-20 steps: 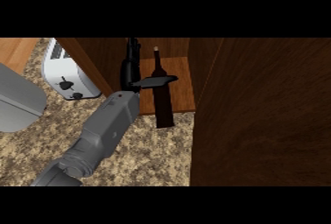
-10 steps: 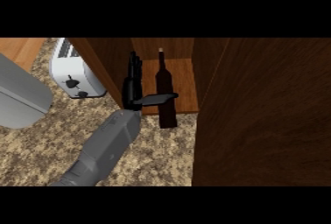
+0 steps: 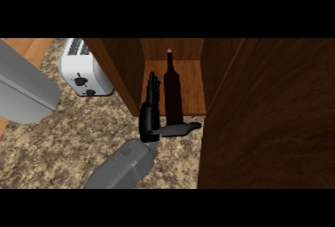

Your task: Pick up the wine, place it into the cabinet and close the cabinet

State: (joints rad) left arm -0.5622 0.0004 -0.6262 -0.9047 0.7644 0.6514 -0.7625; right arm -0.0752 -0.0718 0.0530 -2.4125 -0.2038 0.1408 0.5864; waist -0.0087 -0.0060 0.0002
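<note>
The dark wine bottle (image 3: 173,91) lies on the floor of the open wooden cabinet (image 3: 193,91), its base sticking out past the front edge. My left hand (image 3: 149,116) is open and turned on edge just left of the bottle. Its fingers lie straight along the cabinet's left wall, and the thumb (image 3: 181,129) sticks out to the right in front of the bottle's base. Nothing is curled round the bottle. The right hand does not show.
The open cabinet door (image 3: 268,115) fills the right side as a tall dark wood panel. A white toaster (image 3: 82,73) stands on the speckled counter (image 3: 59,150) left of the cabinet. A large grey object (image 3: 23,93) is at the far left.
The hand has slid back toward me along the bottle, from its middle down to its base. The view has shifted, so the cabinet and toaster now sit further right.
</note>
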